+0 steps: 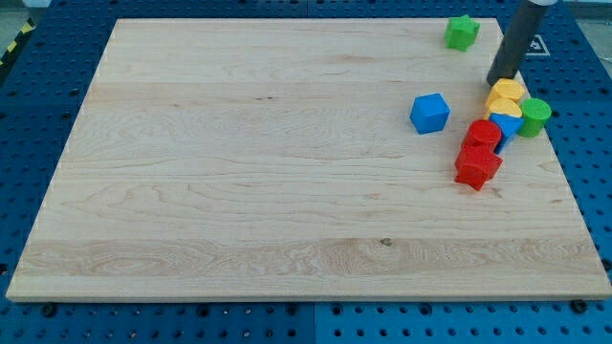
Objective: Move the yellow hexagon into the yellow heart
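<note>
Two yellow blocks sit touching each other at the view's right. The upper one (508, 92) and the lower one (503, 107) are partly overlapped, so I cannot tell which is the hexagon and which is the heart. My tip (494, 83) rests at the upper-left edge of the upper yellow block, touching it or nearly so. The dark rod slants up to the view's top right.
A green cylinder (535, 116) touches the yellow blocks on their right. A blue block (506, 127) lies just below them, then a red block (483, 134) and a red star-like block (477, 164). A blue cube (430, 112) stands alone to the left. A green block (462, 32) sits near the top edge.
</note>
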